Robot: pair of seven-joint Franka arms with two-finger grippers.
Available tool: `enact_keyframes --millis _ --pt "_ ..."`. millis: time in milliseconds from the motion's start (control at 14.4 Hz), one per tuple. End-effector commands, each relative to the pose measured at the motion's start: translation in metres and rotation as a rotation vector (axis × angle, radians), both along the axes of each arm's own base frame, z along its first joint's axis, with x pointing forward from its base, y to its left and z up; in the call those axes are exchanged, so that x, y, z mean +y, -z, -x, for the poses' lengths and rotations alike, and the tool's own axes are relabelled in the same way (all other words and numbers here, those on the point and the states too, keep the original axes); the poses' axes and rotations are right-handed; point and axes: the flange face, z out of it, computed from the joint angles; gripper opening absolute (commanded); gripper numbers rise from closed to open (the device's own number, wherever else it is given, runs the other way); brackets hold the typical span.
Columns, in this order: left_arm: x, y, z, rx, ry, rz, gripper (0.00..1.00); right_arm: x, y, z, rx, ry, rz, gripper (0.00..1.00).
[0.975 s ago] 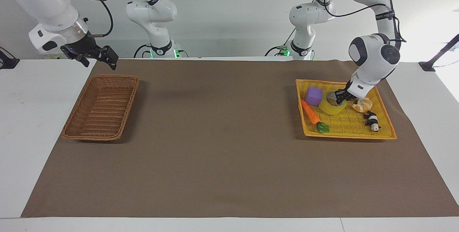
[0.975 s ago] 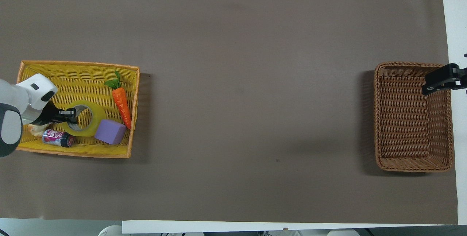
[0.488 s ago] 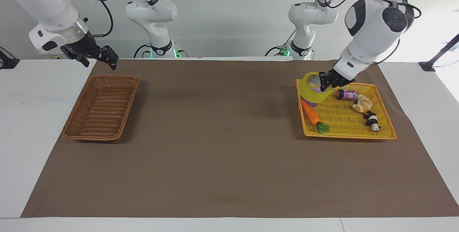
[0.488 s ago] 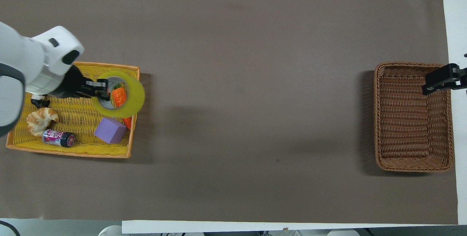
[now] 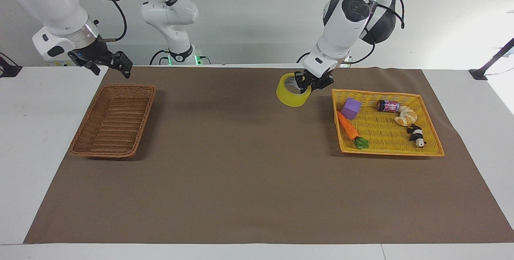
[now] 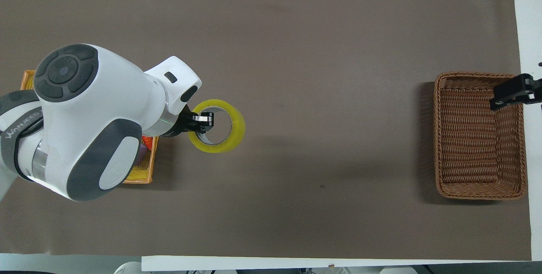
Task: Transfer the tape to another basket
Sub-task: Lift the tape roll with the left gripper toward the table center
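Observation:
The yellow tape roll (image 5: 292, 96) hangs in the air from my left gripper (image 5: 308, 83), which is shut on its wall, one finger inside the pale core. It is over the bare brown mat, just off the yellow tray, on the side toward the table's middle. From overhead the tape (image 6: 237, 129) and the left gripper (image 6: 203, 120) show beside the arm's big white wrist. The brown wicker basket (image 5: 138, 131) stands at the right arm's end of the table (image 6: 480, 195). My right gripper (image 5: 110, 68) waits open above that basket's outer edge (image 6: 510, 94).
The yellow-orange tray (image 5: 391, 152) at the left arm's end holds a purple block (image 5: 350, 108), a carrot (image 5: 348, 126), a small can (image 5: 388, 105), a croissant (image 5: 405, 116) and a black-and-white toy (image 5: 416, 135). From overhead the left arm hides most of the tray (image 6: 146, 168).
My left gripper lifted the tape out of the yellow tray and carried it past the tray's edge toward the table's middle. The right arm has not moved.

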Motion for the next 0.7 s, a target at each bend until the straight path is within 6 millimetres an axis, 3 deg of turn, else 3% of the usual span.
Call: enact_keyframes --millis 0,209,418,557,627 --pt "0.002 -0.005 -0.001 -0.003 -0.043 0.041 0.02 -0.009 -0.001 0.007 -0.003 -0.001 -0.001 0.99" --pt "-0.004 -0.008 -0.003 0.0 -0.097 0.098 0.04 0.006 0.001 0.005 -0.007 -0.158 -0.087 0.99" --pt "-0.008 -0.011 -0.004 0.031 -0.185 0.159 0.04 0.034 0.007 -0.005 -0.122 -0.179 -0.362 0.99" --pt "-0.008 -0.011 -0.005 0.051 -0.203 0.186 0.04 0.059 0.021 -0.006 -0.137 -0.129 -0.54 0.99" --pt "-0.008 -0.011 -0.004 0.051 -0.203 0.186 0.03 0.073 0.043 -0.004 -0.105 -0.062 -0.703 0.99"
